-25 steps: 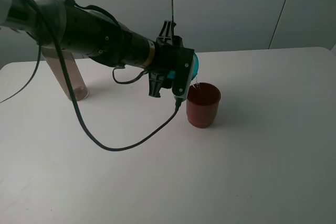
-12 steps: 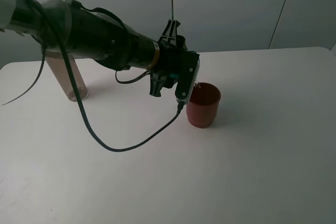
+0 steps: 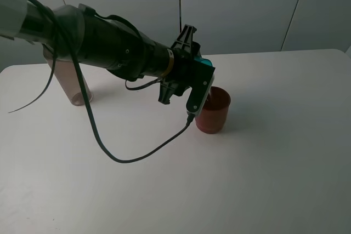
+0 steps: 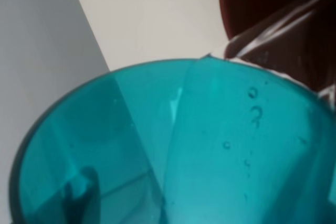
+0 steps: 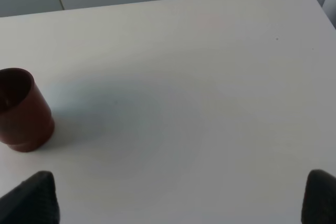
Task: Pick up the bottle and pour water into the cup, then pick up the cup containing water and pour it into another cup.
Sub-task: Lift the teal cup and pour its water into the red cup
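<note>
Over red cup (image 3: 213, 110): translucent teal cup (image 4: 173, 150), tipped.

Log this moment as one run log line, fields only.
phase: second pour | left tool: holds teal cup, tipped over red cup | water: streaming into red cup | bottle: standing on table, far left | right tool: open, idle

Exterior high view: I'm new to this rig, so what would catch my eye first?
The big black left arm reaching in from the left, tipping a teal cup over the dark red cup near the table's middle. Behind the arm at far left stands a clear brownish bottle. The left wrist view shows water running from the teal cup's lip.
</note>
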